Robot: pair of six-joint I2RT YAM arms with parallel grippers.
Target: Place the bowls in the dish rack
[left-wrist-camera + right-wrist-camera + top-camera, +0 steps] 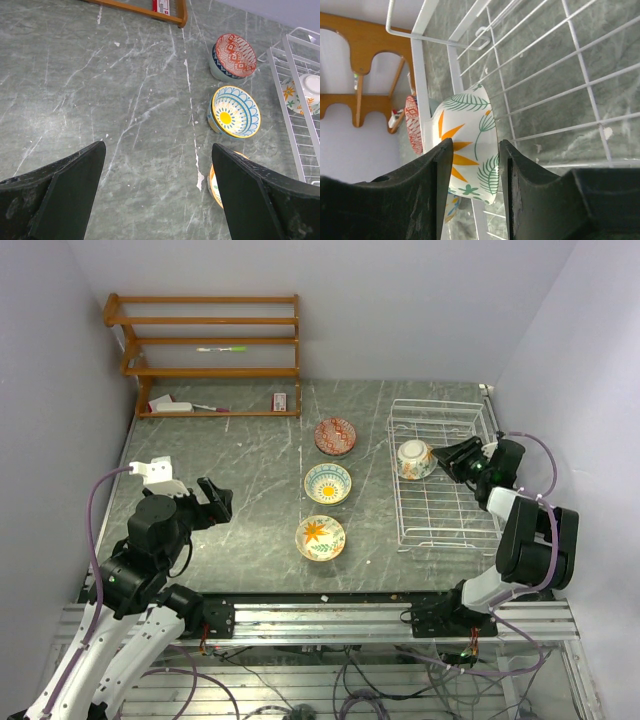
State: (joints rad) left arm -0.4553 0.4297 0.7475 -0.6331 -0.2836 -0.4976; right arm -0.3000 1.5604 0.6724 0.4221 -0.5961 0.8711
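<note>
Right gripper (441,456) is in at the dish rack (448,510), out at 3 o'clock. Its fingers (420,200) sit either side of a leaf-patterned bowl (470,130), which lies on its side in the rack's 11 o'clock corner (clamped or merely framing it, cannot tell). Left gripper (216,498) hangs at 9 o'clock, jaws wide apart, holding nothing. 3 bowls line the table's centre: red-brown bowl (335,436) farthest, teal-yellow bowl (328,483), then orange floral bowl (320,537).

Floral bowl (415,458) tipped in rack (450,525); red bowl (335,435), teal bowl (328,483), orange bowl (320,537) upright beside.
</note>
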